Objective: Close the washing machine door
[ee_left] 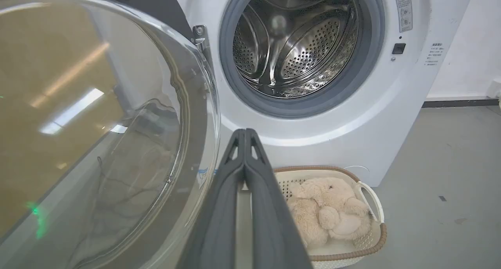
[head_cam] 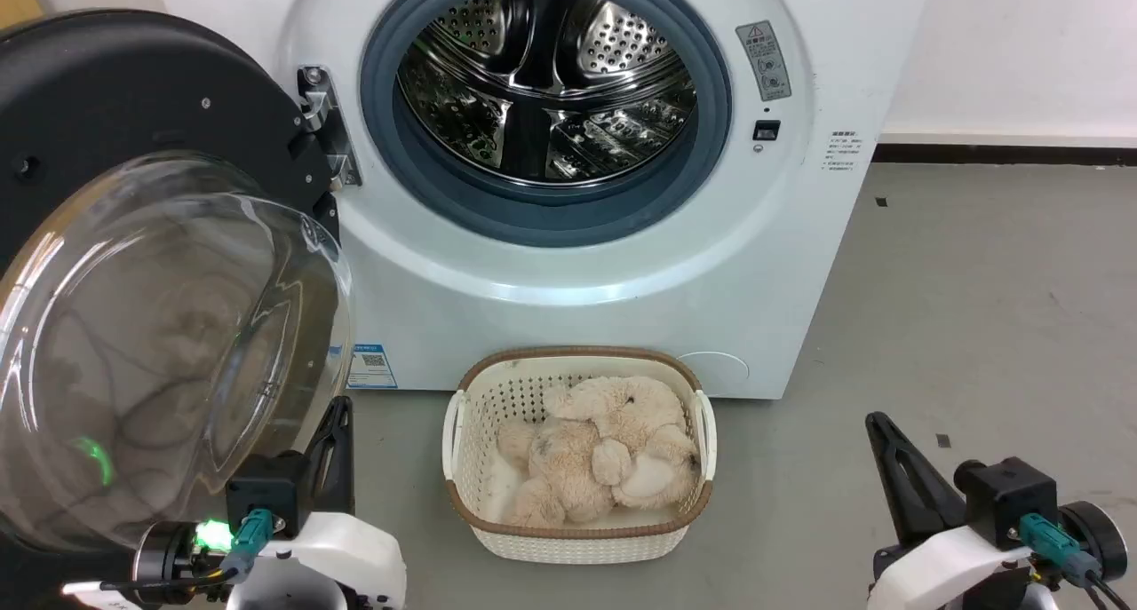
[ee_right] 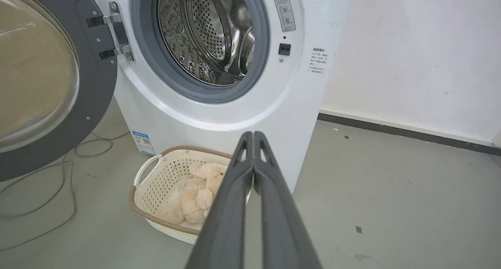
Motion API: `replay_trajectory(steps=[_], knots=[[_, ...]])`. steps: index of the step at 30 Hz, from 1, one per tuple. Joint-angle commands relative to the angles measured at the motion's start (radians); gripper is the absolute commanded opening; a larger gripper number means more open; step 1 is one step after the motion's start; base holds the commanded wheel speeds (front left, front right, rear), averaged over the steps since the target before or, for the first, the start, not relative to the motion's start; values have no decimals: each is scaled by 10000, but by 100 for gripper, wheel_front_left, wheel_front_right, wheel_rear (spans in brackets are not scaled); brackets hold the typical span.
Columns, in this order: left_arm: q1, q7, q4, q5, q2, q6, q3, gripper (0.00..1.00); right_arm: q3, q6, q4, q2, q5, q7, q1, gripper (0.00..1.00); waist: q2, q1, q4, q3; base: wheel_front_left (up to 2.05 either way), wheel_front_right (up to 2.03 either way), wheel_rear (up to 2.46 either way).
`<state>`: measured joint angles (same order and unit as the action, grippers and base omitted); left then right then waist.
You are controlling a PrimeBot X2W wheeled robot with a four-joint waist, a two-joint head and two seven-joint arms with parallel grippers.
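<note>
Both closed empty: left gripper [ee_left: 244, 132] sits just beside the open washing machine door [head_cam: 160, 281], right gripper [ee_right: 253, 134] apart.

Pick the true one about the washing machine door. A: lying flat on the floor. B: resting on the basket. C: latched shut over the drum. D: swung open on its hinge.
D: the washing machine door hangs open on its hinge, leaving the steel drum fully exposed.

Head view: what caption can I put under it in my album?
Washing machine door wide open, plush toy in the basket, left hand and right hand shut below.
</note>
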<state>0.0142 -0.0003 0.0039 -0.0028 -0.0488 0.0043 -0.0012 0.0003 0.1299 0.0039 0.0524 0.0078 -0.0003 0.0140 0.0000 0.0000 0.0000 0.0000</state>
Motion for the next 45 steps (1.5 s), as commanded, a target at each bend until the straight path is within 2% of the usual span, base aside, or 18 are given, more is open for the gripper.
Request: replay_trajectory(steps=[1,34,35,45], knots=[[-142,3,-39,28,-14,-43,12,0,-3,8,-39,-22,-78,3,-140,0,0,0,0,0,0,0,0],[-142,3,-39,28,-14,-43,12,0,-3,8,-39,-22,-78,3,-140,0,0,0,0,0,0,0,0],[-1,-4,0,-1,0,1,4,100,-1,0,0,0,2,-4,0,100,0,1,0,1,0,0,0],[39,-139,38,-29,1,121,-51,100,-102,0,27,-1,149,-139,-19,100,0,1,4,16,0,0,0]])
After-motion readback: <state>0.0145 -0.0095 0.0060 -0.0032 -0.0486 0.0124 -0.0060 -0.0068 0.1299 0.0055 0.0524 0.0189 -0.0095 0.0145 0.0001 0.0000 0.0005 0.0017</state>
